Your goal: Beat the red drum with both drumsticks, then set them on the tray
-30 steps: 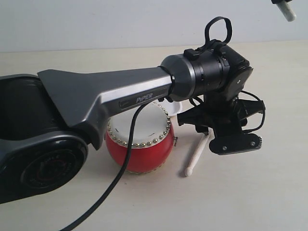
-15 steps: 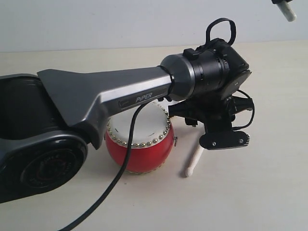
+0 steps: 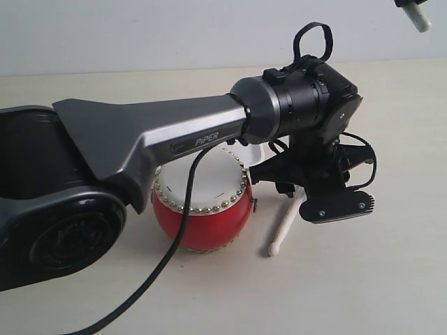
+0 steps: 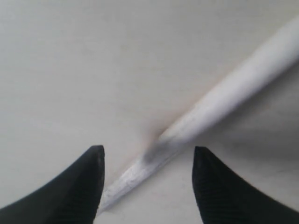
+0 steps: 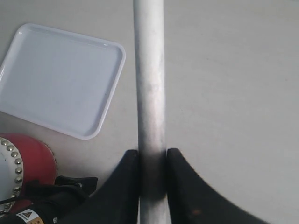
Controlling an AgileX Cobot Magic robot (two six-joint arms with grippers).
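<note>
Red and shiny, the round drum (image 3: 202,209) sits by the flat white tray (image 5: 60,79). Right of it, the left gripper (image 4: 148,151) hangs partly open around a smooth pale drumstick (image 4: 224,98) on the table (image 3: 391,265). The right gripper (image 5: 152,154) squeezes the other drumstick (image 5: 149,70).

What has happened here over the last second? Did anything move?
The left gripper swung slightly toward the drum, then back, ending almost where it began. It hangs open astride the table stick and has taken hold of nothing. Unchanged: the drum, the table stick, and the right gripper shut on the other stick.
</note>
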